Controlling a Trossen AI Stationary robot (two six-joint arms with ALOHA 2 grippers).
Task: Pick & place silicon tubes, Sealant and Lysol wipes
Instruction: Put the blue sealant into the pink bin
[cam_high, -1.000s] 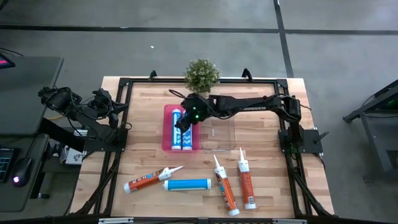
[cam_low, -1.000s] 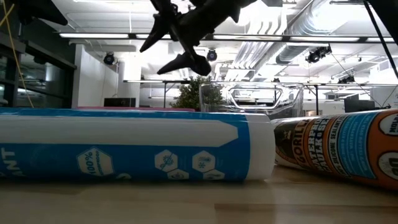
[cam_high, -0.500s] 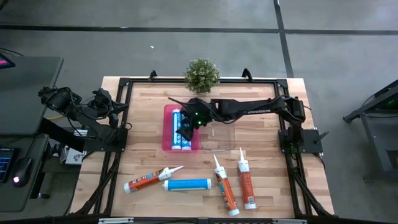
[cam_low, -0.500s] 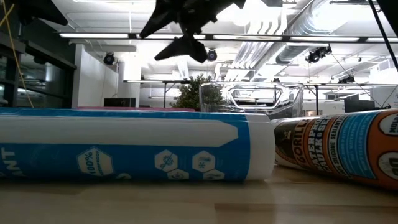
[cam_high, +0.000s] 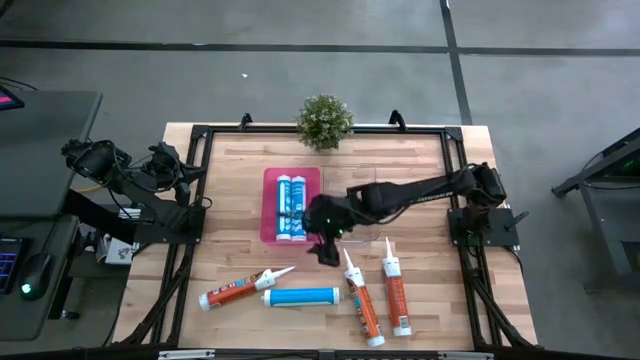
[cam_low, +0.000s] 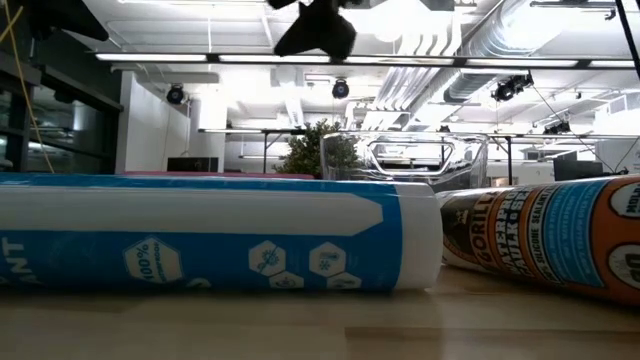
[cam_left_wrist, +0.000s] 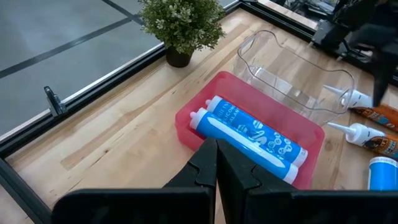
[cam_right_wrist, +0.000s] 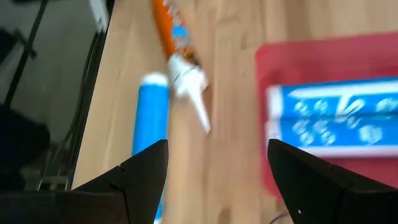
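High view: my right gripper (cam_high: 325, 243) hangs wide open, empty, at table centre; two blue tubes (cam_high: 291, 208) lie in the red tray (cam_high: 268, 208) at 11 o'clock, my left gripper (cam_left_wrist: 216, 163) pinched shut at 9

Right wrist view was motion-blurred: blue tube (cam_right_wrist: 148, 143) ran off the frame edge, label on the orange tube (cam_right_wrist: 173, 37) unreadable. Low view: blue tube (cam_low: 200, 235) cut off at the left edge, orange sealant tube (cam_low: 560, 240) cut at the right, and both hid most of the table behind. Right arm (cam_high: 420, 190) covered most of the clear bin (cam_left_wrist: 292, 78) in the high view.
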